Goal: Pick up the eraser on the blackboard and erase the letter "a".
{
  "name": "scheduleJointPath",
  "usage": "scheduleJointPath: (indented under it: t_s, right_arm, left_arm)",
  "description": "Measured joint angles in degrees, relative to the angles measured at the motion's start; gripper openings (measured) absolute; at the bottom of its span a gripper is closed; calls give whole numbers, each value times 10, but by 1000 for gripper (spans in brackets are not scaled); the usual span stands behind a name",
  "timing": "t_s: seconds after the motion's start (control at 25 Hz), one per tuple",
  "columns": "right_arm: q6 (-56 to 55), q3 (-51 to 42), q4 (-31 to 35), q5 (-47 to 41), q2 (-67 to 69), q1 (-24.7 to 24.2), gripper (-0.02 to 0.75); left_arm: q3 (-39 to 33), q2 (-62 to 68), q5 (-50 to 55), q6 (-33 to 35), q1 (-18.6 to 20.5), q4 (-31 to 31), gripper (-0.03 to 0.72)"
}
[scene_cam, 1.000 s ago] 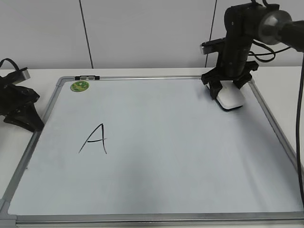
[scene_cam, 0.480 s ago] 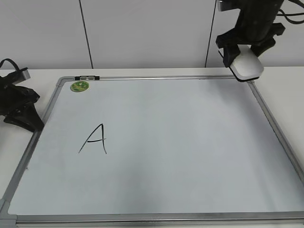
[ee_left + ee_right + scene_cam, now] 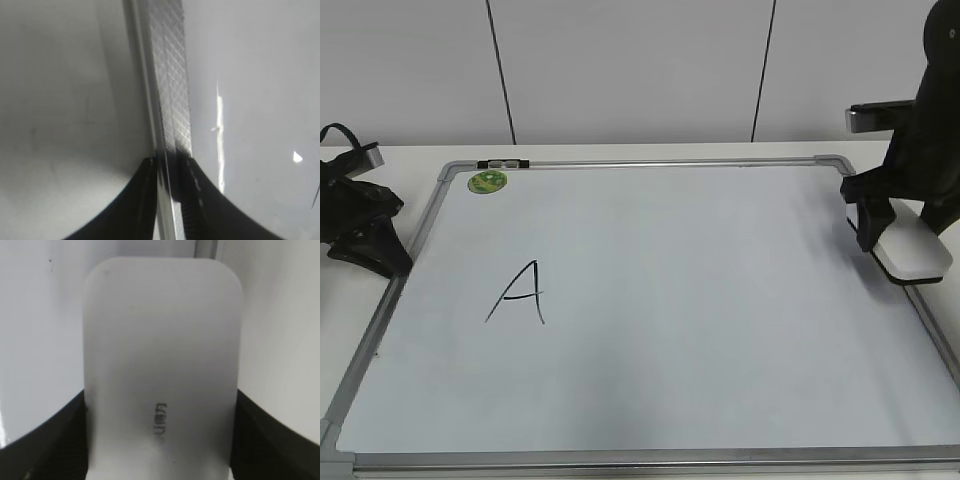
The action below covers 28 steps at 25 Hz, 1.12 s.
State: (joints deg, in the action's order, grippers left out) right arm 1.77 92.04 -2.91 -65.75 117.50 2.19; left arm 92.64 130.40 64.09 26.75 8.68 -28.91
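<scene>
My right gripper (image 3: 908, 236) is shut on the white eraser (image 3: 918, 254) and holds it at the right edge of the blackboard (image 3: 700, 300), over its frame. In the right wrist view the eraser (image 3: 162, 355) fills the frame between the two black fingers (image 3: 60, 435), with its grey lettering facing up. A large black capital "A" (image 3: 520, 294) is drawn at the board's left middle. No small lowercase "a" shows in any view. My left gripper (image 3: 382, 255) rests at the board's left frame, and its jaws (image 3: 170, 165) stand close together and hold it.
A round green sticker (image 3: 487, 181) sits at the board's top left corner. The board's silver frame (image 3: 170, 75) runs straight ahead of the left jaws. A white table (image 3: 910, 160) surrounds the board, and a white panelled wall stands behind it.
My right gripper lifted the eraser off the board's top right corner, rose high, then came down and forward along the right edge. The left arm has not moved.
</scene>
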Motion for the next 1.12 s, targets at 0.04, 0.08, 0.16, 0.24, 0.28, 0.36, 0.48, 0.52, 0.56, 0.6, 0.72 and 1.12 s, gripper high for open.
scheduleJointPath:
  t_s: [0.04,0.08,0.16,0.24,0.28,0.36,0.48,0.52,0.56,0.6,0.72,1.12]
  right_arm:
    - [0,-15,3,14,-1,-1,524]
    - [0,-26,6,27,-1,-1,524]
    - [0,-45,13,50,-1,-1,524]
    - [0,-50,16,69,-1,-1,524]
    - [-1,-52,17,75,-1,-1,524]
    - [-3,-52,17,87,-1,-1,524]
    - [-8,-52,17,100,7,-1,524]
    - [-10,-52,17,102,11,-1,524]
    - [-15,-52,17,106,14,-1,524]
    - [-18,-52,17,108,19,-1,524]
    - [-32,-52,18,121,33,-1,524]
    - [-52,-53,11,135,33,-1,524]
  left_arm:
    - [0,0,0,0,0,0,108]
    - [0,0,0,0,0,0,108]
    - [0,0,0,0,0,0,108]
    - [0,0,0,0,0,0,108]
    - [0,0,0,0,0,0,108]
    - [0,0,0,0,0,0,108]
    - [0,0,0,0,0,0,109]
    - [0,0,0,0,0,0,109]
    - [0,0,0,0,0,0,109]
    - [0,0,0,0,0,0,109]
    - [0,0,0,0,0,0,109]
    - [0,0,0,0,0,0,109]
